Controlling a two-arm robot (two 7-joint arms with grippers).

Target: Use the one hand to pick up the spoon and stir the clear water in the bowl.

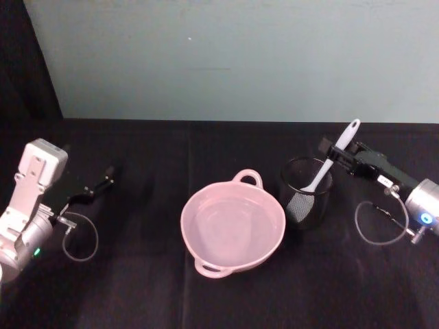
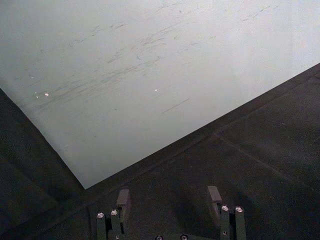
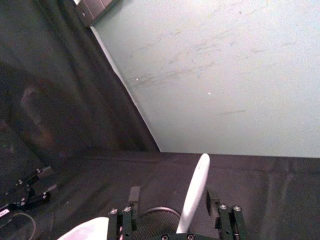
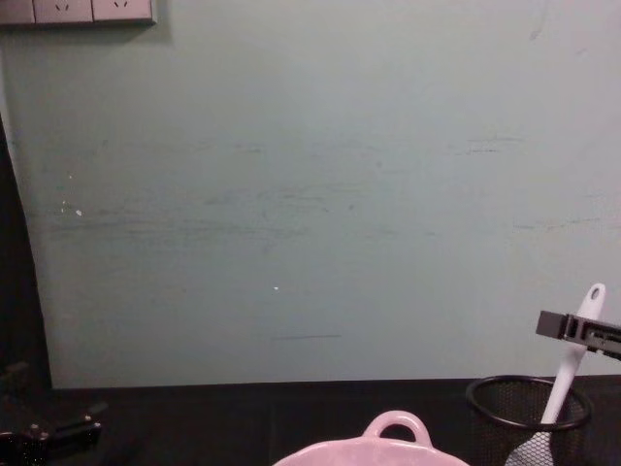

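Note:
The white spoon (image 1: 334,156) stands tilted in a black wire-mesh cup (image 1: 306,193), handle end up and to the right. My right gripper (image 1: 341,155) reaches in from the right with its fingers on either side of the handle. It is open: in the right wrist view the spoon (image 3: 194,194) rises between the fingers (image 3: 133,196), close to one and well apart from the other. The pale pink bowl (image 1: 203,257) holds clear water and sits left of the cup. From the chest view the spoon (image 4: 572,351) pokes out of the cup (image 4: 529,406).
My left gripper (image 1: 103,184) rests parked at the far left of the black cloth table, open on nothing (image 2: 168,197). A pale green wall (image 1: 233,62) closes the back of the table. Cable loops hang by both wrists.

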